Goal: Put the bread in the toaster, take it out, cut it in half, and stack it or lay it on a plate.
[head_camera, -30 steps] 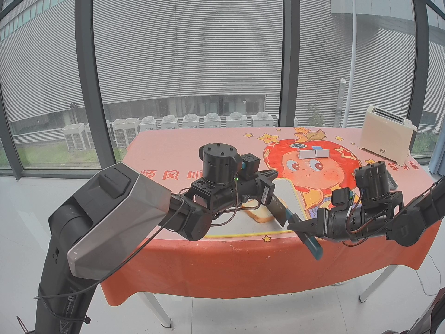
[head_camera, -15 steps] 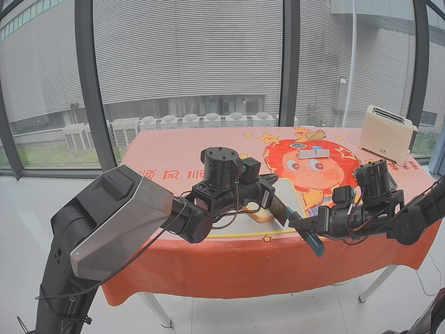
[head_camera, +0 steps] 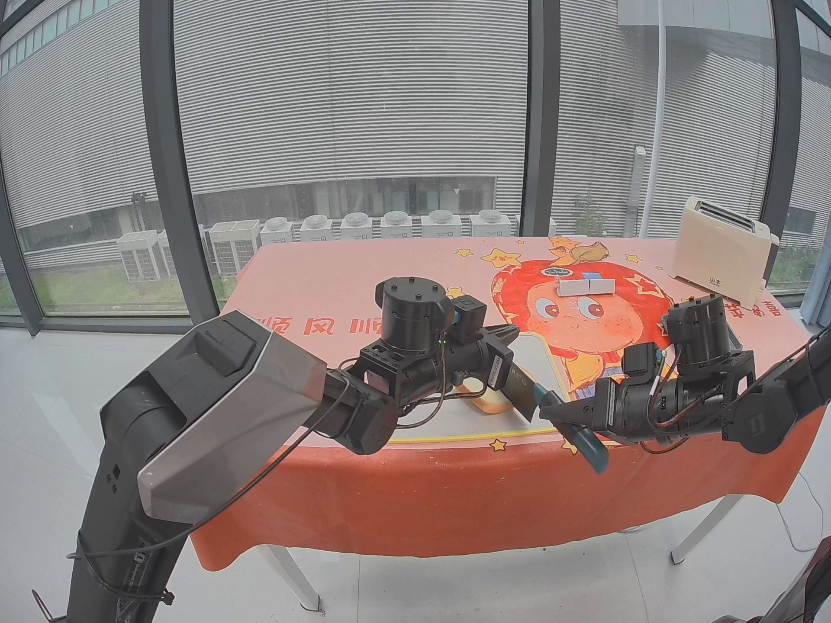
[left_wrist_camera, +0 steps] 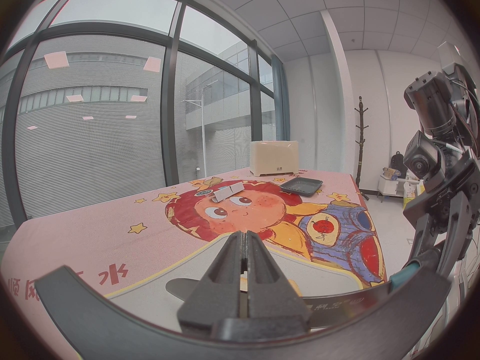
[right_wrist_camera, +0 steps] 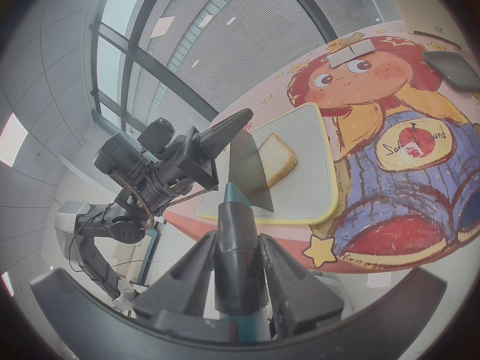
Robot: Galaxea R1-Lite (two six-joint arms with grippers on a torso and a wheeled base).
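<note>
Pinching a knife [right_wrist_camera: 248, 171], right jaws hang beside the cartoon tablecloth [head_camera: 346, 296] near windows [head_camera: 346, 88]; left jaws closed.

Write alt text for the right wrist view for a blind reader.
The right gripper grips a knife by its handle, blade aimed at a slice of bread on a grey cutting board. The left gripper, shut, is beside the blade.
</note>
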